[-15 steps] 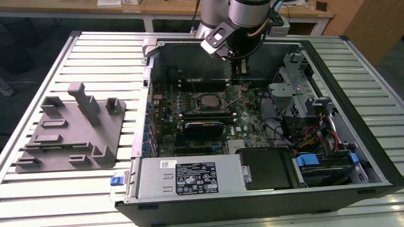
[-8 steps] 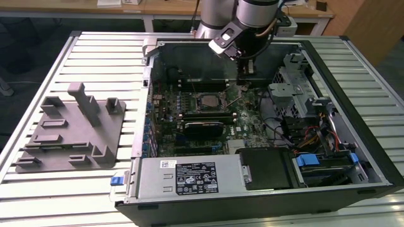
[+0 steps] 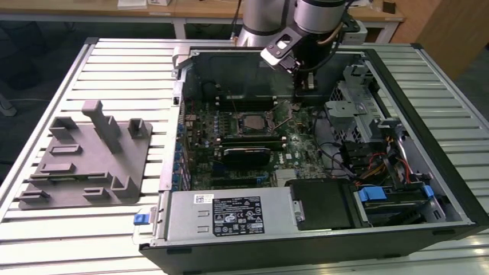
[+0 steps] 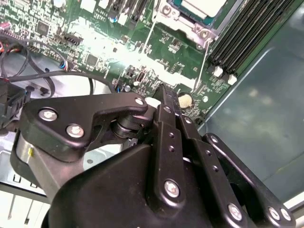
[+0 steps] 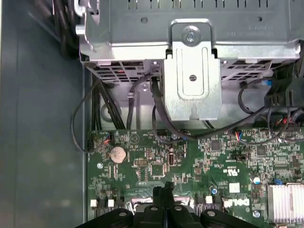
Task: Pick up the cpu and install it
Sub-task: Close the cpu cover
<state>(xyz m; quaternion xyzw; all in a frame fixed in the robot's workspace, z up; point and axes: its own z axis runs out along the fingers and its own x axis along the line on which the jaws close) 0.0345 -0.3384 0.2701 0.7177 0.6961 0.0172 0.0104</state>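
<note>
Where arm reaches into open computer case (image 3: 306, 249), exterior view: gripper (image 3: 308, 87) low over green motherboard (image 3: 298, 149), fingers drawn together, nothing between them. cpu (image 3: 252, 121) lies in socket frame (image 3: 237, 122), apart from fingertips toward exterior view's left.
Second wrist view: fingers (image 4: 167, 102) closed, empty; cpu (image 4: 202, 5) ahead of tips, apart.
First wrist view: fingertips (image 5: 161, 194) pressed together over board; coin cell (image 5: 117, 153) near, drive cage (image 5: 190, 71) further ahead.

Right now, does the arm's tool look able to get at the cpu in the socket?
Probably yes: the tool hangs inside the open case near the cpu, which lies exposed in its socket, with nothing tall between them.
</note>
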